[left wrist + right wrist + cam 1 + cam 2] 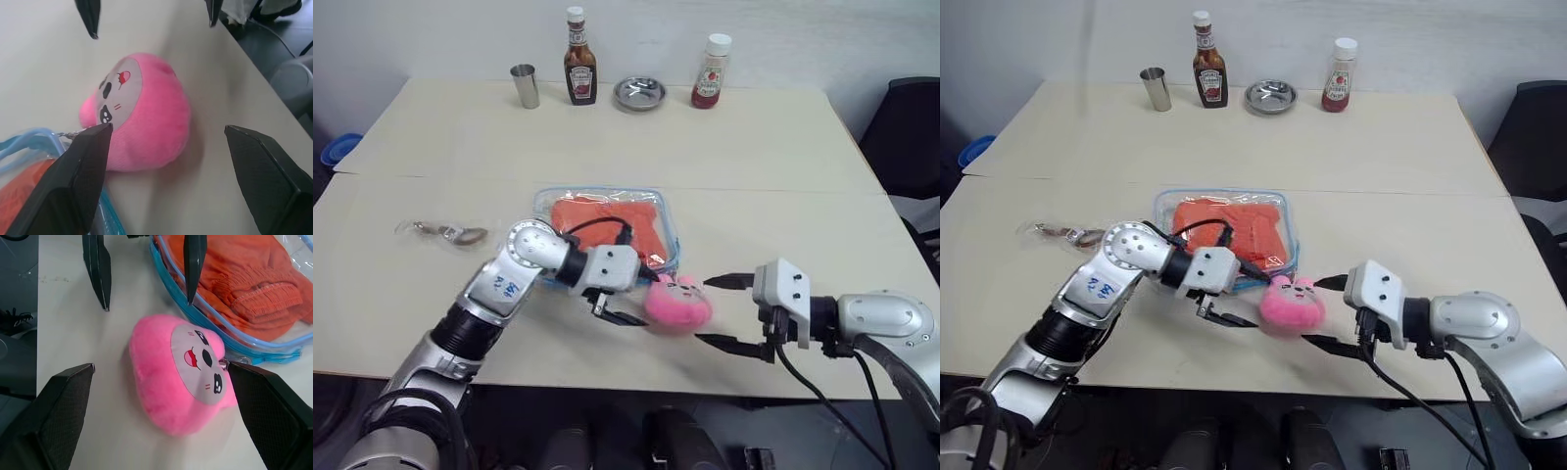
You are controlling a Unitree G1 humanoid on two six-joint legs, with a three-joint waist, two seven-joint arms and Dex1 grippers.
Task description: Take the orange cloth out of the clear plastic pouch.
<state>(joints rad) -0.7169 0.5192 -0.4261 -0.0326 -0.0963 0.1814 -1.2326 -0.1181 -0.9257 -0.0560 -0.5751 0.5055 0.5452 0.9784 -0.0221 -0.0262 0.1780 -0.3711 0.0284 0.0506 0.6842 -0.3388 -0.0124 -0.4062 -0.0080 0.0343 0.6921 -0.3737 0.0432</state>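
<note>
The clear plastic pouch [670, 217] with light-blue zipper edging lies flat mid-table, and the orange cloth [607, 217] is folded inside it. A pink plush charm [677, 302] hangs off the pouch's near right corner and rests on the table. My left gripper [634, 305] is open and points right, its fingers [83, 171] either side of the plush. My right gripper [702, 311] is open too, facing the plush from the right without touching it. In the right wrist view the cloth [244, 279] bunches behind the blue edging [220, 330].
At the table's far edge stand a metal cup [525, 85], a dark sauce bottle [579, 70], a metal dish [639, 93] and a red ketchup bottle [711, 72]. A wrapped spoon [445, 232] lies left of the pouch. A black chair [906, 137] stands at the right.
</note>
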